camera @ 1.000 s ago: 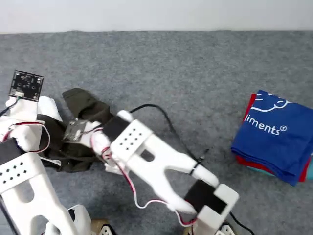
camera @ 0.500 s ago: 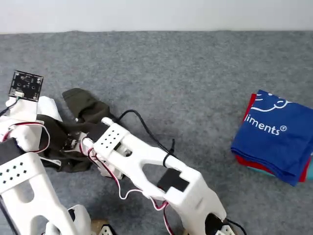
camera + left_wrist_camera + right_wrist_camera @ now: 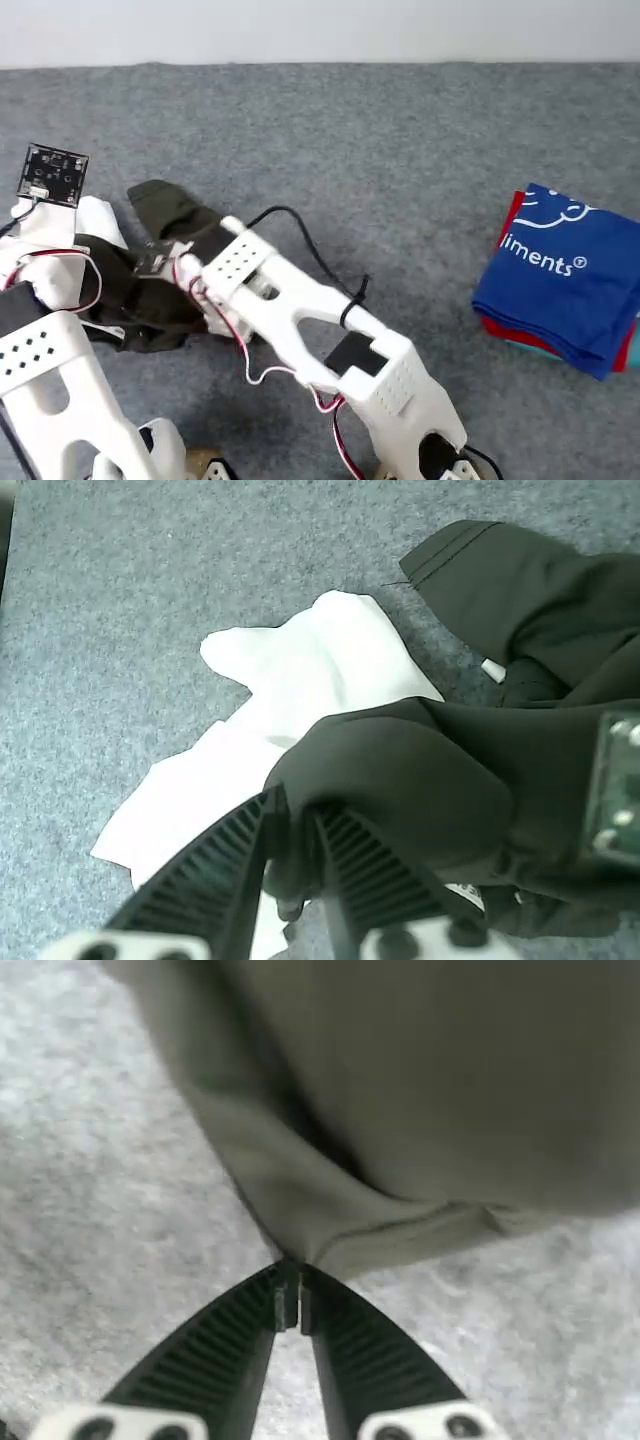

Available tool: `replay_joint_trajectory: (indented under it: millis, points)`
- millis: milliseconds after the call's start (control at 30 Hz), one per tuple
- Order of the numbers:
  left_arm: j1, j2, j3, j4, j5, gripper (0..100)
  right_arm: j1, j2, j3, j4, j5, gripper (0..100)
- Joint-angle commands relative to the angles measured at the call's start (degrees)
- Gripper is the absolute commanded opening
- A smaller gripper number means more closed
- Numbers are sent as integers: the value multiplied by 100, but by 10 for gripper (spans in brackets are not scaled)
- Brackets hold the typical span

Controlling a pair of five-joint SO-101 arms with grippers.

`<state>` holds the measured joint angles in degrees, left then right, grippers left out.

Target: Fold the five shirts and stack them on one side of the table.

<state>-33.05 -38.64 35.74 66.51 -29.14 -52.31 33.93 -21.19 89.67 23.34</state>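
A crumpled dark olive shirt (image 3: 175, 215) lies at the table's left, partly over a white shirt (image 3: 100, 215). In the left wrist view my left gripper (image 3: 292, 845) is shut on a fold of the dark shirt (image 3: 500, 770), with the white shirt (image 3: 310, 675) spread beneath and beyond it. My right arm stretches across from the front, and its gripper (image 3: 165, 262) sits at the same shirt's near side. In the right wrist view that gripper (image 3: 289, 1300) is shut on an edge of the dark shirt (image 3: 420, 1090), which hangs slightly above the grey table.
A stack of folded shirts (image 3: 565, 275), blue on top with red and teal beneath, sits at the right edge. The grey carpeted table (image 3: 350, 150) stretches bare between the two piles. The left arm's camera board (image 3: 55, 175) stands above the white shirt.
My right arm swung its elbow leftward; its gripper dipped into the dark shirt, then shut on the edge. The left arm stayed put.
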Motion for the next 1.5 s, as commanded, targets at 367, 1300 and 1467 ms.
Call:
replay_joint_trajectory:
  millis: [367, 1300, 1467]
  points:
    - [0, -105, -48, -105, 35, 13, -549, -189, -431, 848, 97, 193]
    - [9, -105, -330, -53, 62, 13, 365, 1244, -2277, 1358, 141, 9]
    - [44, -105, -1429, 255, 70, 13, 1218, 145, -2497, 1332, 343, 9]
